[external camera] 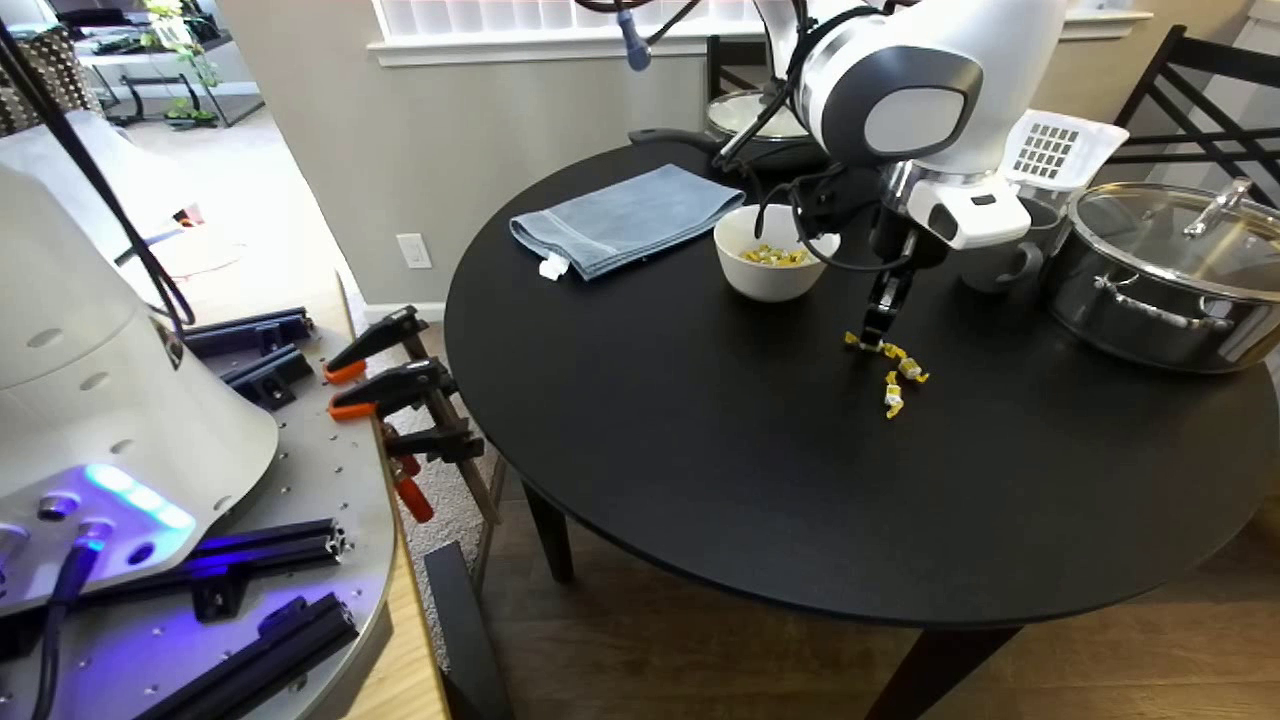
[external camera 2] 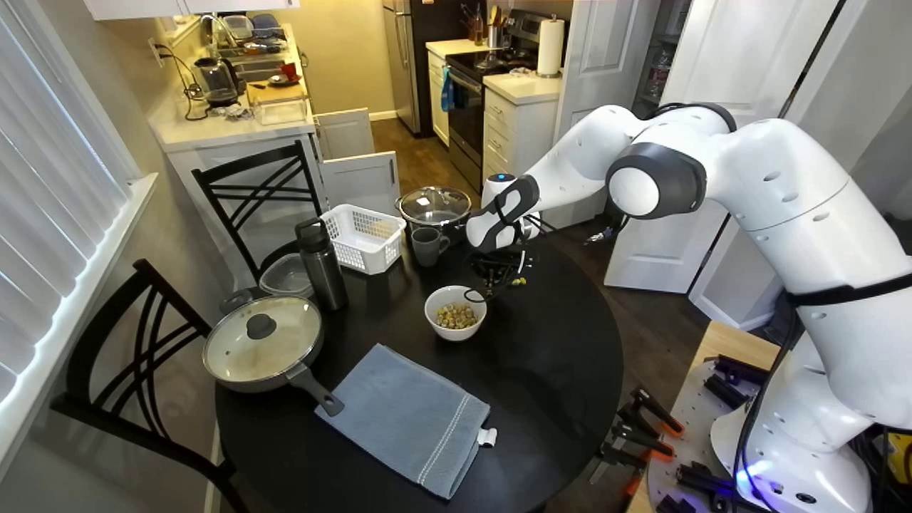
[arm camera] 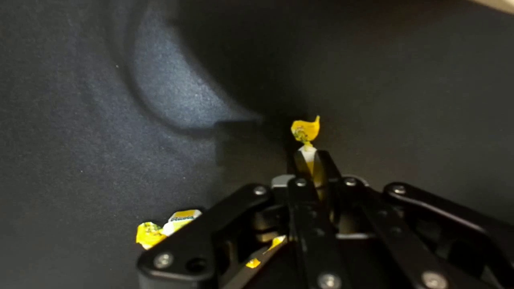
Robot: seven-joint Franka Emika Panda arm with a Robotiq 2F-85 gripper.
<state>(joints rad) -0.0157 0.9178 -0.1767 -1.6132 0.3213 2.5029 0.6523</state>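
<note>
only partial peeks, tbh, at the yellow candy (arm camera: pixel 306 133) inside the gripper (arm camera: pixel 311 158) and another candy (arm camera: pixel 170 227) partly behind it

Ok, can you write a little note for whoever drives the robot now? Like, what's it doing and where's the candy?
Gripper: closed on one candy, right down at the table.
Where: at least two loose candies lie close by on the table; many more candies are in the bowl.
Done: one candy pinched.
Left: that candy looks not lifted yet, and the loose candies aren't gripped.
</note>
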